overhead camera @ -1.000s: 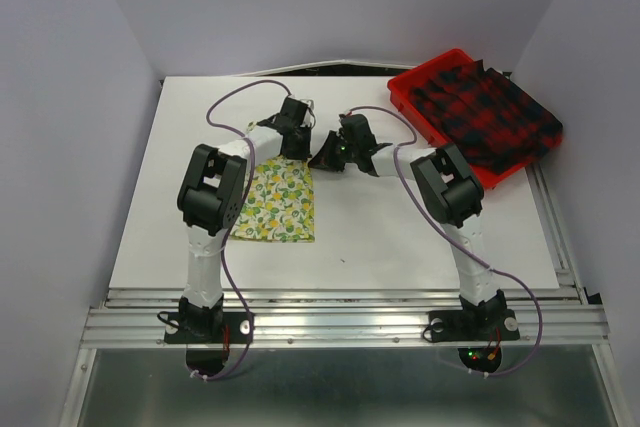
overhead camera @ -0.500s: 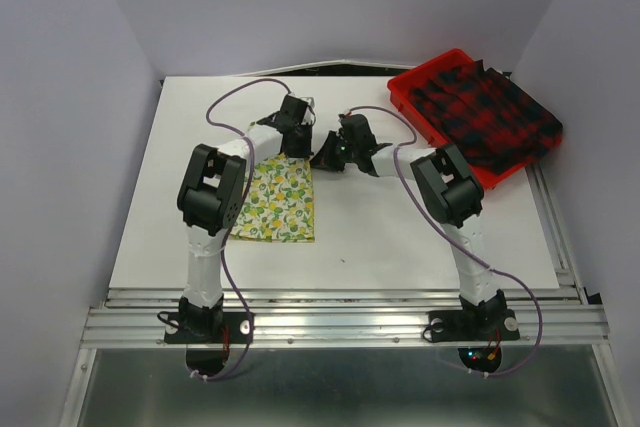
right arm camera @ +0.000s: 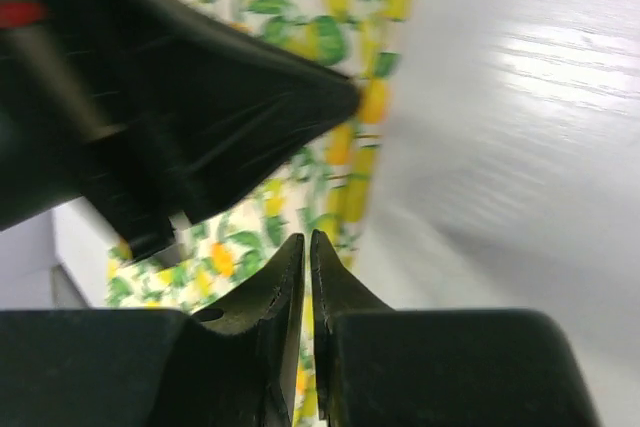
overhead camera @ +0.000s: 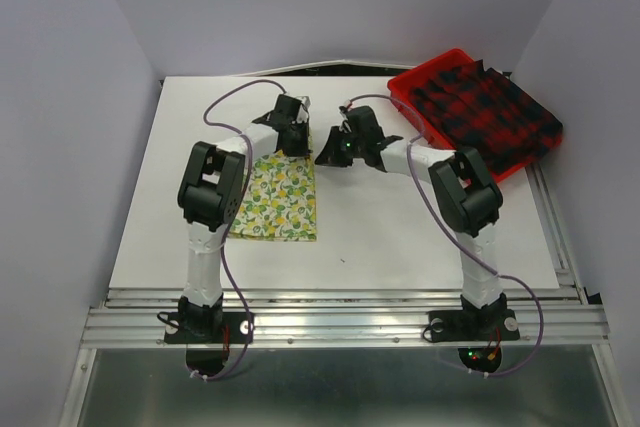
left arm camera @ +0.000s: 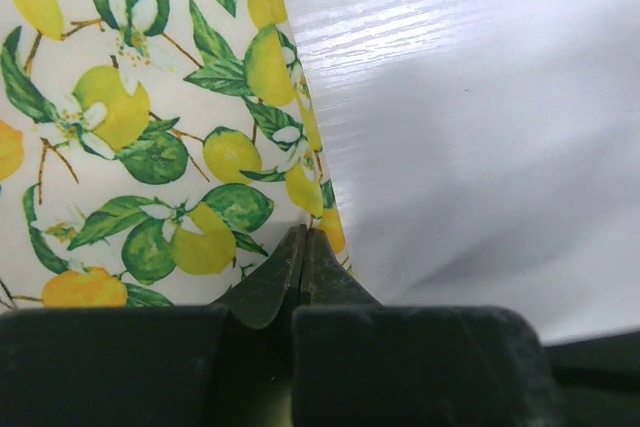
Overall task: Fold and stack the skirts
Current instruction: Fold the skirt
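Note:
The cream-yellow lemon-print skirt (overhead camera: 277, 202) lies folded flat on the white table, left of centre. It fills the left half of the left wrist view (left arm camera: 150, 117) and shows in the right wrist view (right arm camera: 340, 37). My left gripper (overhead camera: 296, 149) is shut, with its tips (left arm camera: 303, 234) low over the skirt's right edge and no cloth visible between the jaws. My right gripper (overhead camera: 321, 158) is shut and empty, just right of that same edge (right arm camera: 307, 238), facing the left gripper's fingers (right arm camera: 290, 97). The red-and-black plaid skirt (overhead camera: 490, 117) lies bunched in and over the tray.
The red plastic tray (overhead camera: 404, 84) stands at the table's back right corner, with the plaid skirt hanging over its right side. Purple cables loop from both wrists over the back of the table. Grey walls close in the table on three sides.
The right arm has swung slightly back and right, and its gripper has drawn a little away from the lemon skirt's edge. The left wrist shifted slightly back. The skirt stays flat.

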Robot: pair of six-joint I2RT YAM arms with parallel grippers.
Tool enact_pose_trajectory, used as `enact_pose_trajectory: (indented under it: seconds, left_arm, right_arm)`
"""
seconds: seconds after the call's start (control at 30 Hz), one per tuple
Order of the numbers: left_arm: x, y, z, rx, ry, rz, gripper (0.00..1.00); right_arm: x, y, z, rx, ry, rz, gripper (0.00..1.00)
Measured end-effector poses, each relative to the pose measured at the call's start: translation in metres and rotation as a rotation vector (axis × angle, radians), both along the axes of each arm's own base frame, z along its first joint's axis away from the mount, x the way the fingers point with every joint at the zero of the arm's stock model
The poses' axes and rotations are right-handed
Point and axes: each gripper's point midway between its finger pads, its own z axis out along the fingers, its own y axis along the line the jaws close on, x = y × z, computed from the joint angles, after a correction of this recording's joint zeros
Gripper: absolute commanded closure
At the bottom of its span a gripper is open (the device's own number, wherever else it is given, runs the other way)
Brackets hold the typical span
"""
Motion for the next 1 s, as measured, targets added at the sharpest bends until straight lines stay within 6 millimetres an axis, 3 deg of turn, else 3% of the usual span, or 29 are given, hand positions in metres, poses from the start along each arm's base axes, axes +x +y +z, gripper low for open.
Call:
enact_pose_trajectory:
  seconds: [0.13, 0.23, 0.37, 0.57, 0.67, 0.7, 0.73, 0.77, 0.8, 0.93, 1.0]
  left_arm:
    - [0.002, -0.006, 0.0, -0.024, -0.005, -0.012, 1.0]
    - [0.002, -0.007, 0.0, -0.034, -0.007, -0.019, 1.0]
    - [0.002, -0.008, 0.001, -0.039, -0.007, -0.022, 1.0]
    - [0.003, -0.006, 0.001, -0.055, -0.001, -0.023, 0.95]
    - [0.003, -0.005, 0.002, -0.065, 0.003, -0.029, 0.73]
    - [0.003, -0.005, 0.002, -0.068, 0.005, -0.03, 0.55]
    - [0.002, -0.005, 0.002, -0.073, 0.006, -0.035, 0.49]
    - [0.002, -0.005, 0.003, -0.081, 0.005, -0.037, 0.35]
    - [0.002, -0.005, 0.006, -0.089, -0.001, -0.047, 0.17]
    - [-0.004, 0.01, 0.031, -0.108, -0.035, -0.057, 0.13]
    - [-0.002, 0.027, 0.063, -0.14, -0.095, -0.062, 0.14]
  right_arm:
    - [-0.015, 0.008, 0.04, 0.11, -0.021, 0.055, 0.87]
    - [-0.033, 0.014, 0.052, 0.209, 0.007, 0.098, 0.89]
    - [-0.045, 0.024, 0.039, 0.262, 0.082, 0.123, 0.9]
    - [-0.061, 0.03, -0.002, 0.271, 0.213, 0.119, 0.91]
    - [-0.065, 0.027, -0.024, 0.252, 0.266, 0.094, 0.89]
    - [-0.065, 0.026, -0.03, 0.249, 0.285, 0.079, 0.86]
    - [-0.064, 0.026, -0.032, 0.247, 0.29, 0.07, 0.85]
    - [-0.064, 0.025, -0.033, 0.244, 0.299, 0.061, 0.84]
    - [-0.062, 0.025, -0.033, 0.241, 0.298, 0.057, 0.84]
    - [-0.059, 0.025, -0.032, 0.228, 0.302, 0.04, 0.83]
    - [-0.058, 0.025, -0.032, 0.225, 0.304, 0.037, 0.83]
